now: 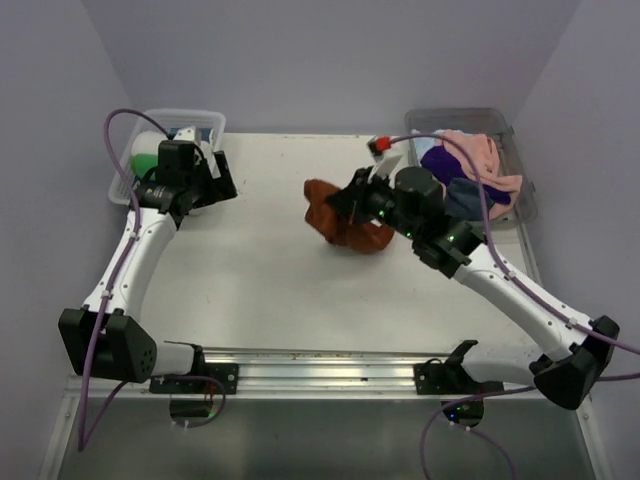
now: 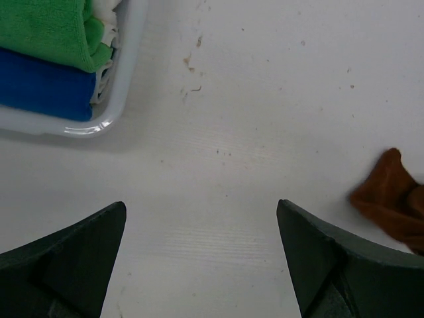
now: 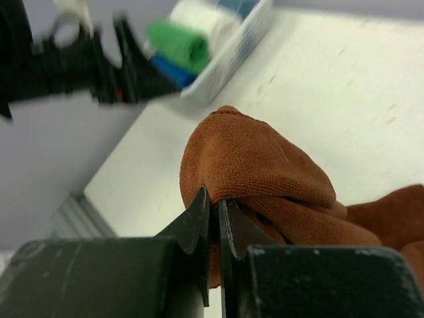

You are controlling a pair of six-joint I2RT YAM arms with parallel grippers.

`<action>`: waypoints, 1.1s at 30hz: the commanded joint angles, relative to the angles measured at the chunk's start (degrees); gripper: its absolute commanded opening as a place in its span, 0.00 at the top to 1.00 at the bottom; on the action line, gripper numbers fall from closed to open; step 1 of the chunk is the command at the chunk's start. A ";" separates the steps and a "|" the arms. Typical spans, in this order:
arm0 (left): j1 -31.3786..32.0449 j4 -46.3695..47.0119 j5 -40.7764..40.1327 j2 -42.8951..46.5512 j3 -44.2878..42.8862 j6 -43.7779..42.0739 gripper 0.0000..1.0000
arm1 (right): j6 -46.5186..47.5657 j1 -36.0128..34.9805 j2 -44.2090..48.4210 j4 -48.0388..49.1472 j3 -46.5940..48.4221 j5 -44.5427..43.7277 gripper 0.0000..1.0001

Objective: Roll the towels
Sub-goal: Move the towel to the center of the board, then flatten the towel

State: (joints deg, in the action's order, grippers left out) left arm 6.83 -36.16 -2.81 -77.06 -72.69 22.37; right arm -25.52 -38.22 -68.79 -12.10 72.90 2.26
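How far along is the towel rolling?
Done: a green roll and a blue roll sit in the left bin. In hand: the right gripper pinches the crumpled brown towel, not yet rolled. Left: a loose pink towel and purple towel wait in the right bin.

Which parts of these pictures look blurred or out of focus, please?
Right wrist view: the left arm and green rolled towel are blurred, the brown towel sharp. Left wrist view: table specks crisp. Top view: evenly lit, the right gripper and brown towel blurred, the rest sharp.
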 commanded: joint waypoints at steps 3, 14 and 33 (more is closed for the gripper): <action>-0.85 0.65 3.94 1.21 -0.36 1.27 0.00 | -4.53 -9.24 -5.72 -0.56 -11.02 -1.74 0.78; 12.40 1.09 6.83 1.56 12.91 5.66 0.00 | -1.71 2.68 -4.25 -12.06 -15.59 -9.56 0.20; 31.14 9.53 6.86 -8.90 23.82 14.19 0.57 | -8.67 17.56 -26.73 0.75 -18.42 -0.78 0.38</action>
State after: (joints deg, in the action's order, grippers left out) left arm 37.69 -29.82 5.58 -86.24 -48.36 35.66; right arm -32.86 -20.67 -94.59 -17.87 53.21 -0.62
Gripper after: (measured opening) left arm 0.480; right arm 0.653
